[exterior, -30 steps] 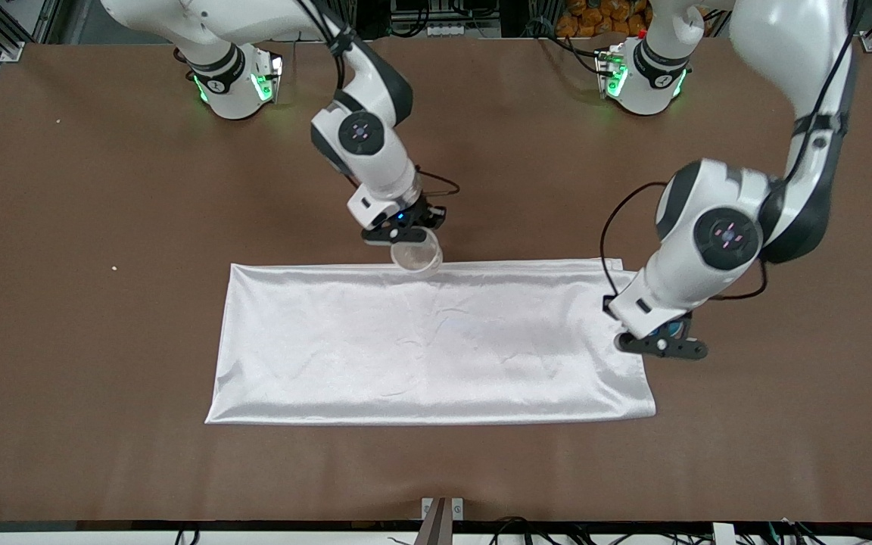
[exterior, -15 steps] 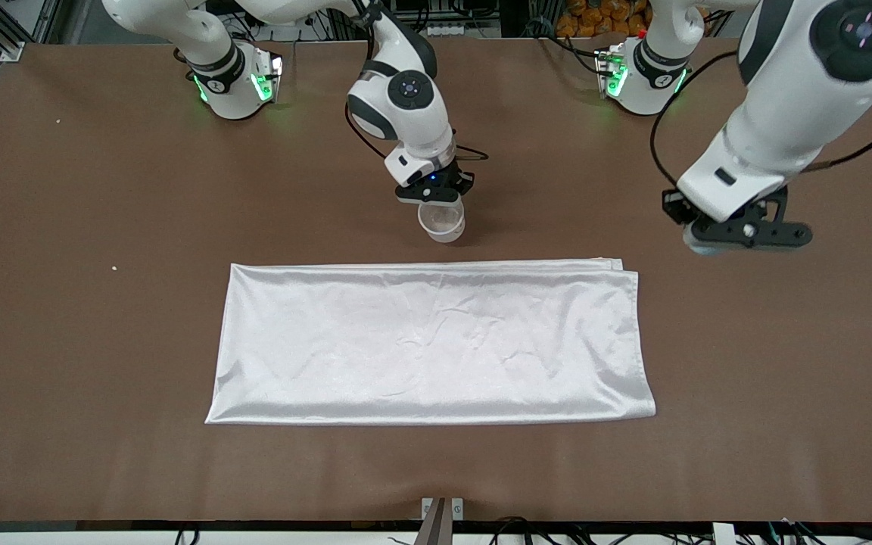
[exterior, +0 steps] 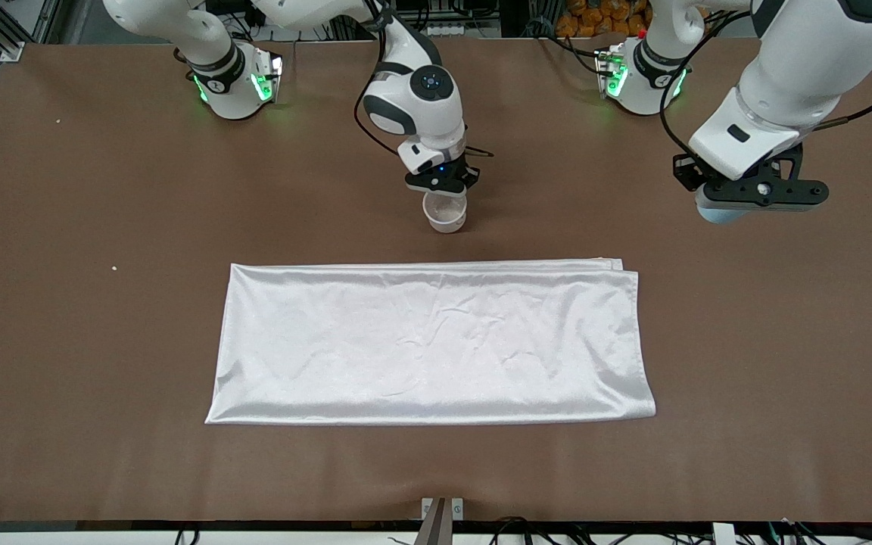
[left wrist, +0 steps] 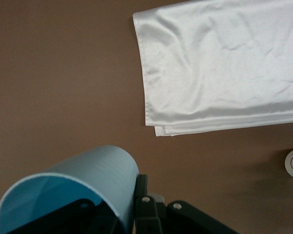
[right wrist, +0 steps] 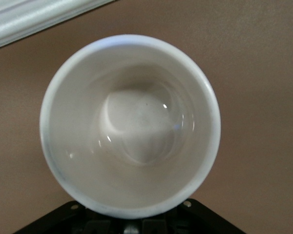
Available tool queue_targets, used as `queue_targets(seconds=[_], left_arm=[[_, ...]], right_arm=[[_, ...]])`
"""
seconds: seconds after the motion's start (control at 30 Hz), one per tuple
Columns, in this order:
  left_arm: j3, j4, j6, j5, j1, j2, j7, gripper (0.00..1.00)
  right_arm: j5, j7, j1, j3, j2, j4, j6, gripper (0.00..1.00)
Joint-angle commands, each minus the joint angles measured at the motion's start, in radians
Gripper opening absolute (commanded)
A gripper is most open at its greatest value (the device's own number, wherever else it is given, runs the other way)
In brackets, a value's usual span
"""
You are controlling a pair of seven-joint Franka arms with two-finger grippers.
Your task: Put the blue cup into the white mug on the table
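The small round blue cup [left wrist: 73, 190] — bright blue inside, paler blue outside — is in my left claw [exterior: 755, 194], which is closed on its rim. I hold it up in the air over the bare brown table [exterior: 103, 318], toward my left arm's end. The cup is tipped, so my left wrist view looks right into its open mouth. In the front view only a bit of pale blue [exterior: 717, 214] peeks out under the black fingers. The small cream-white round mug [exterior: 444, 211] is with my right claw [exterior: 442, 182], which is closed on the side of the mug where I cannot see the handle. The mug stands upright, mouth up, and my right wrist view shows that it is empty inside [right wrist: 132, 126]. I cannot tell if its bottom touches the table or hangs just above it. The mug is farther from the front camera than the shiny white cloth [exterior: 428, 341], close to its edge but not on it. The cloth lies flat in the middle of the table — a long rectangle with soft wrinkles. The cup and the mug are well apart.
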Motion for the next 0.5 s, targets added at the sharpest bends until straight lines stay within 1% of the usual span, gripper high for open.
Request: queue_targets(seconds=[0.0,0.03,0.27,0.37,0.47], left_arm=[[0.0,-0.031,0.004,-0.022,0.007,-0.034,0.018,0.0],[0.002,-0.031,0.004,-0.022,0.007,-0.034,0.027,0.0],[0.003,-0.033,0.002,-0.022,0.009,-0.034,0.057,0.0],[0.002,-0.031,0.001,-0.022,0.007,-0.036,0.057,0.0],[-0.004,-0.029,-0.014,-0.022,0.006,-0.037,0.057,0.0]], right_arm=[[-0.034,0.061,0.008,-0.007,-0.001,0.006,0.003,0.81],[-0.034,0.066,0.01,-0.007,-0.001,0.006,0.001,1.0],[-0.034,0.069,0.01,-0.007,-0.018,0.006,-0.017,1.0],[-0.034,0.066,0.005,-0.006,-0.041,0.014,-0.051,1.0],[-0.034,0.066,0.004,-0.006,-0.067,0.035,-0.112,1.0]])
